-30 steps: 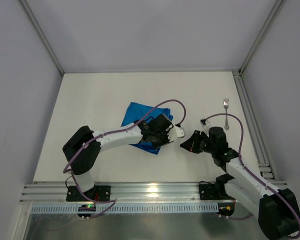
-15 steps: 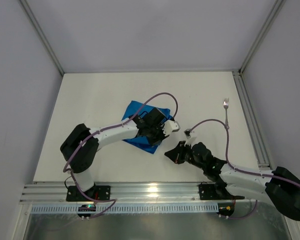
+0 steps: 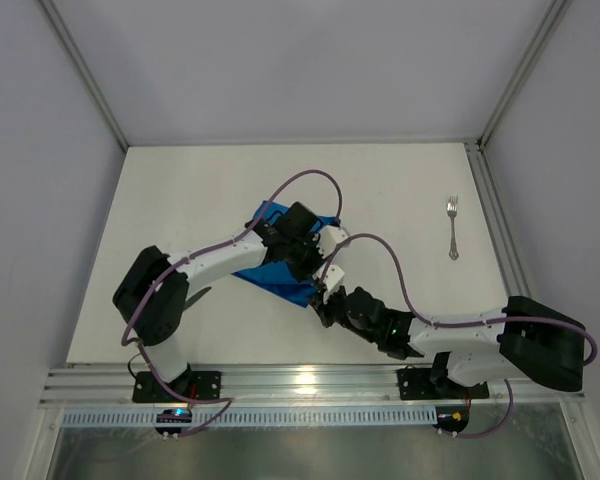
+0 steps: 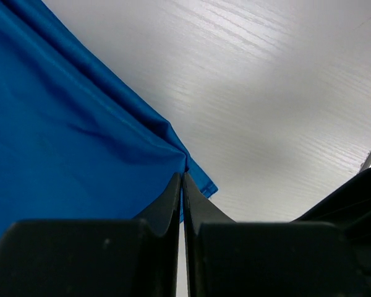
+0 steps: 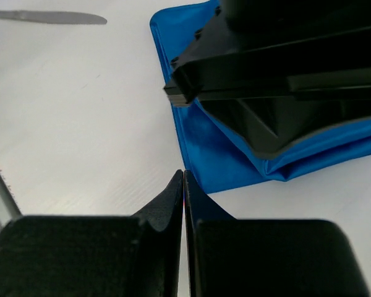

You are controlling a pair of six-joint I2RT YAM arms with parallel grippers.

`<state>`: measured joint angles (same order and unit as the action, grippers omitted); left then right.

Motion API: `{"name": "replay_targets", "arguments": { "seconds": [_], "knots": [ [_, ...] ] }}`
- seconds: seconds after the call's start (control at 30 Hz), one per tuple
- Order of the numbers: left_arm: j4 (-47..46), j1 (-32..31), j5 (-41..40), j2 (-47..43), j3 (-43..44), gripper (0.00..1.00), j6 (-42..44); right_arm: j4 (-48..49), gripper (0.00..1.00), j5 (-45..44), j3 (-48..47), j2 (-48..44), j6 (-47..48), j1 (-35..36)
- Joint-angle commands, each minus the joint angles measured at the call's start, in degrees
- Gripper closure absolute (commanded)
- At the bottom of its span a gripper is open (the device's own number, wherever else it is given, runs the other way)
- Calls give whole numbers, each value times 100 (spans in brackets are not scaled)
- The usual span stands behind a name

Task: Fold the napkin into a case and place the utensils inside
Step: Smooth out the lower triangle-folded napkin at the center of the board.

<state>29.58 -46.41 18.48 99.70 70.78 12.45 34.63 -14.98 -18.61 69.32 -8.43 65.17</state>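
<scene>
The bright blue napkin (image 3: 273,275) lies bunched and partly folded at mid-table, under my left arm. My left gripper (image 3: 308,268) is shut on a pinched fold near the napkin's (image 4: 68,136) edge; cloth creases run to its tips (image 4: 184,174). My right gripper (image 3: 323,300) is shut with nothing in it, its tips (image 5: 184,173) above the table beside the napkin's (image 5: 229,161) near corner. The silver fork (image 3: 453,228) lies alone at the right. The dark grey knife (image 5: 49,17) lies on the table to the left of the napkin. No folded case shows.
A metal rail (image 3: 500,230) runs along the table's right edge, close to the fork. The left gripper's black body (image 5: 284,80) hangs low over the napkin right in front of my right gripper. Purple cables loop above both arms.
My right arm has swept left across the table, from beside the fork to the napkin's near corner. The left gripper has shifted slightly up and left, still pinching the cloth.
</scene>
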Motion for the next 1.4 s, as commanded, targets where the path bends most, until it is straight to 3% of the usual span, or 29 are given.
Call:
{"name": "replay_targets", "arguments": {
  "seconds": [0.0, 0.3, 0.63, 1.37],
  "knots": [
    [-5, 97, 252, -197, 269, 100, -76, 17, 96, -365, -344, 406, 1140, 145],
    [83, 150, 455, -170, 225, 100, -41, -351, 96, -1190, -1355, 1926, 1835, 462],
    [153, 150, 490, -161, 164, 100, 30, -1371, 96, -1455, -1865, 2682, 1968, 479],
    [566, 317, 956, -311, -328, 100, -5, -1890, 96, -1631, -1813, 2868, 1326, 515]
  ]
}}
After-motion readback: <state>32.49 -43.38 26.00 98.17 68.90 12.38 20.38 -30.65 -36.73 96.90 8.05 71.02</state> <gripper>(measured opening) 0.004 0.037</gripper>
